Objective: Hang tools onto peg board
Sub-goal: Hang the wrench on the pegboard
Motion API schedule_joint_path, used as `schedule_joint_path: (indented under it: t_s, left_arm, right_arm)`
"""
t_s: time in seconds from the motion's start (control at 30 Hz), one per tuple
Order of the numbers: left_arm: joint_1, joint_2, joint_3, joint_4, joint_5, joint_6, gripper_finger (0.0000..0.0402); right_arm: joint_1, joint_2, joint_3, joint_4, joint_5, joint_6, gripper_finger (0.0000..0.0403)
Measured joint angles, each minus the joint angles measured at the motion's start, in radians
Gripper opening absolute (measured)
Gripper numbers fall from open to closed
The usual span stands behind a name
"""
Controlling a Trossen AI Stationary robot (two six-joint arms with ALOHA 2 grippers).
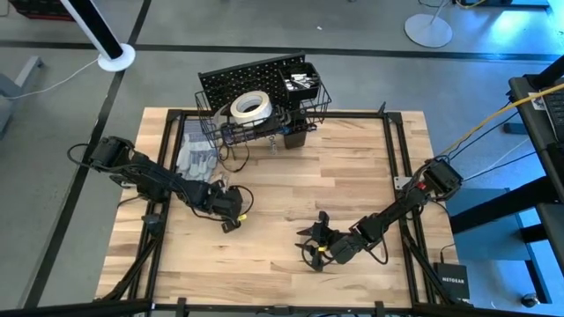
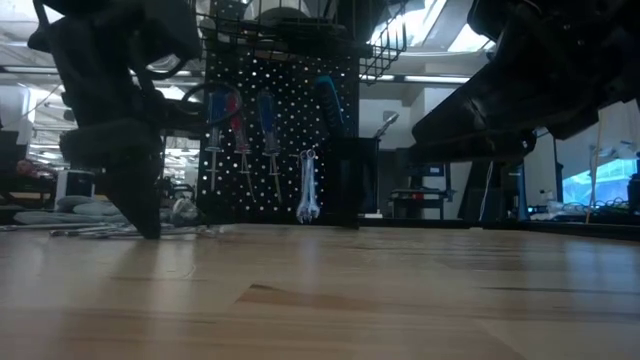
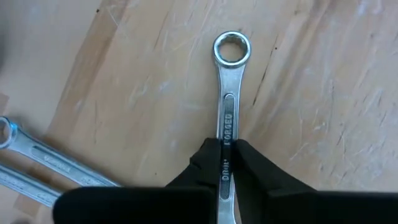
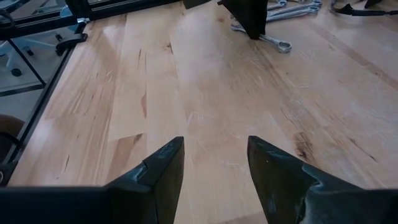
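Note:
A silver wrench (image 3: 227,112) lies flat on the wooden table, its ring end (image 3: 232,48) pointing away from my left gripper (image 3: 222,168), which is shut on its shaft. In the high view this gripper (image 1: 231,220) stands at the table's left, near the grey gloves (image 1: 196,158). More wrenches (image 3: 43,165) lie beside it. My right gripper (image 4: 214,168) is open above bare wood at the near middle (image 1: 313,242). The black peg board (image 1: 256,84) stands at the far edge with a white tape roll (image 1: 249,106) in its basket, and a wrench (image 2: 308,190) and screwdrivers (image 2: 268,120) hanging on it. My left gripper pinches the wrench's shaft (image 3: 226,134) about midway along, one finger on each long side. The fingers come steeply from above and stand across the shaft. The wrench rests flat on the table.
A black cup (image 1: 300,84) holding small parts hangs on the board's right side. A black frame rail (image 1: 397,158) runs round the table. Bare wood lies between the two grippers and in front of the board.

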Motion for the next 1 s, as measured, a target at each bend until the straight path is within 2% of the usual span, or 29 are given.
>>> schedule_joint_path:
  t_s: [0.23, 0.37, 0.5, 0.63, 0.77, 1.0]
  left_arm:
    - [-0.054, 0.000, 0.022, -0.008, -0.038, 0.023, 0.0014]
    - [-0.094, -0.025, 0.053, -0.015, -0.034, 0.046, 0.0012]
    - [-0.126, -0.038, 0.082, 0.029, 0.021, 0.071, 0.0004]
    - [-0.144, -0.029, 0.080, 0.117, 0.030, 0.092, 0.0006]
    - [-0.148, -0.031, 0.078, 0.139, 0.028, 0.097, 0.0005]
    - [-0.131, -0.037, 0.021, 0.196, 0.010, 0.076, 0.0002]
  right_arm:
    - [0.000, 0.000, 0.000, 0.021, 0.000, -0.010, 0.0182]
    - [0.000, 0.000, 0.014, 0.058, 0.000, -0.073, 0.0182]
    - [-0.009, 0.000, 0.046, 0.074, -0.002, -0.304, 0.0182]
    - [-0.055, 0.000, 0.069, 0.075, -0.032, -0.573, 0.0182]
    - [-0.147, 0.008, 0.072, 0.076, -0.154, -0.661, 0.0182]
    - [-0.297, 0.119, 0.073, 0.155, -0.367, -0.600, 0.0182]
